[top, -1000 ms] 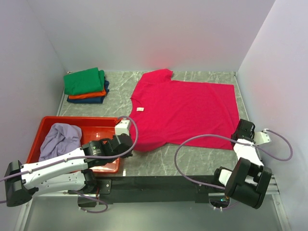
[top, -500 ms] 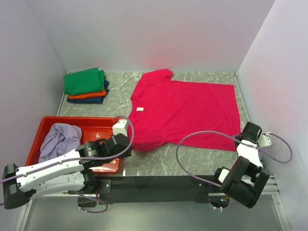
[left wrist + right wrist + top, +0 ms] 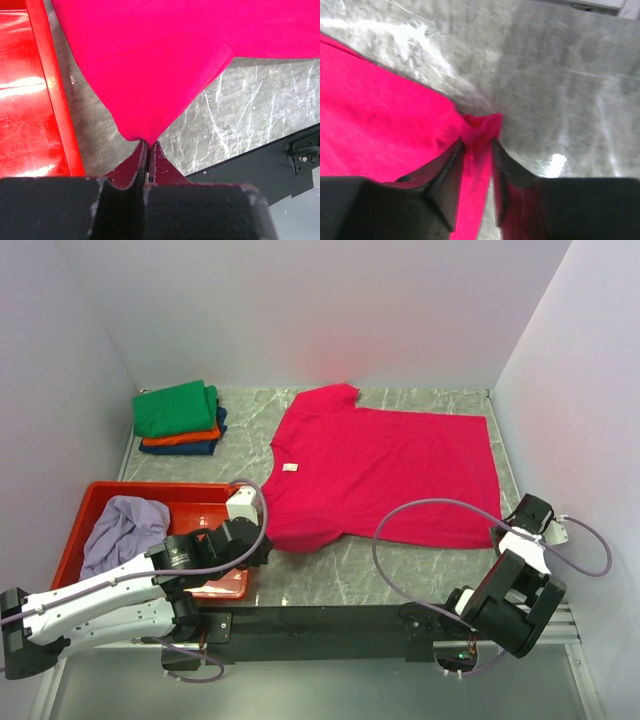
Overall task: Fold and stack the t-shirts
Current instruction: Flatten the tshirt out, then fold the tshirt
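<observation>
The crimson-pink t-shirt (image 3: pixel 385 470) lies spread flat on the marble table (image 3: pixel 330 575), collar toward the left and hem toward the right. The left gripper (image 3: pixel 148 145) has its jaws pressed fully together on the very tip of the near sleeve, and the cloth draws to a point right at the fingertips, just beside the wall of the red tray (image 3: pixel 150 487). The right gripper (image 3: pixel 475 142) sits at the near hem corner with its jaws partly apart. The corner is bunched between the fingers (image 3: pixel 447 170) and touches both (whether it is truly clamped I cannot tell). At the far left corner the green t-shirt (image 3: pixel 175 408) tops a folded stack over the orange t-shirt (image 3: pixel 180 437) and the dark blue t-shirt (image 3: pixel 195 448). The lavender t-shirt (image 3: pixel 125 530) lies crumpled in the tray.
</observation>
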You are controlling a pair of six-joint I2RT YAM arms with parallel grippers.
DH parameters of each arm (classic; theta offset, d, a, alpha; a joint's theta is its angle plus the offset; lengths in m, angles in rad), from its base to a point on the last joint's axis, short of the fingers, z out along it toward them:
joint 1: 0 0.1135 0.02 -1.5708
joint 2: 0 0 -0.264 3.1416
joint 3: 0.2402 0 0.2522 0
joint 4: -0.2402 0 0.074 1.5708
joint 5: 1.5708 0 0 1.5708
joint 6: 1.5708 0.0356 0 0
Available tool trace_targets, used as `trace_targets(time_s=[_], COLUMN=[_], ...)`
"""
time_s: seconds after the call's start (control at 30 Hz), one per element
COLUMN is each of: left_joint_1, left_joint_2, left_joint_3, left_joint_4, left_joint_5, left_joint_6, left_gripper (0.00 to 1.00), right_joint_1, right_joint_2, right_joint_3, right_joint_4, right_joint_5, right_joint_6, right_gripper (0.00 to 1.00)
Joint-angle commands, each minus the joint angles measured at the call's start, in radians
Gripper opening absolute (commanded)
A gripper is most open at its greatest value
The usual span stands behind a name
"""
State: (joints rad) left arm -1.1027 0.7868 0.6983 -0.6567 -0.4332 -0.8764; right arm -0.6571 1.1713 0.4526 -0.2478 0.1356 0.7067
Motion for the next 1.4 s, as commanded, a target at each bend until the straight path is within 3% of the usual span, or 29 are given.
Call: trace_targets(time_s=[0.0, 0.07, 0.13, 0.17, 0.53, 1.03, 1.37], left_joint_1=[0.004, 0.004, 0.003, 0.004, 0.004, 0.01, 0.191], left_joint_2=[-0.035, -0.046, -0.044, -0.044, 0.002, 0.02, 0.222], left_joint_3=[0.038, 0.035, 0.035, 0.035, 0.041, 0.066, 0.138], left_joint_4=[-0.012, -0.015, -0.017, -0.015, -0.018, 0.0, 0.19], left_joint_5=[-0.009, -0.012, -0.01, -0.009, -0.006, -0.022, -0.001], left_joint_6=[0.008, 0.007, 0.005, 0.005, 0.011, 0.016, 0.118], left_gripper=[0.01, 0.01, 0.01, 0.01, 0.01, 0.01, 0.01], right_joint_1=[-0.004, -0.004, -0.004, -0.004, 0.001, 0.013, 0.075], right_joint_2=[0.036, 0.021, -0.004, -0.018, -0.392, -0.414, -0.286], right_joint_3=[-0.005, -0.015, -0.022, -0.028, 0.078, 0.115, 0.188], right_joint_4=[-0.013, -0.005, -0.007, -0.008, -0.227, -0.249, -0.165], right_joint_5=[-0.056, -0.057, -0.054, -0.054, -0.015, -0.085, -0.111], right_joint_6=[-0.015, -0.015, -0.013, -0.012, -0.091, -0.153, -0.196], right_gripper=[0.33, 0.24, 0.02, 0.0, 0.0, 0.0, 0.0])
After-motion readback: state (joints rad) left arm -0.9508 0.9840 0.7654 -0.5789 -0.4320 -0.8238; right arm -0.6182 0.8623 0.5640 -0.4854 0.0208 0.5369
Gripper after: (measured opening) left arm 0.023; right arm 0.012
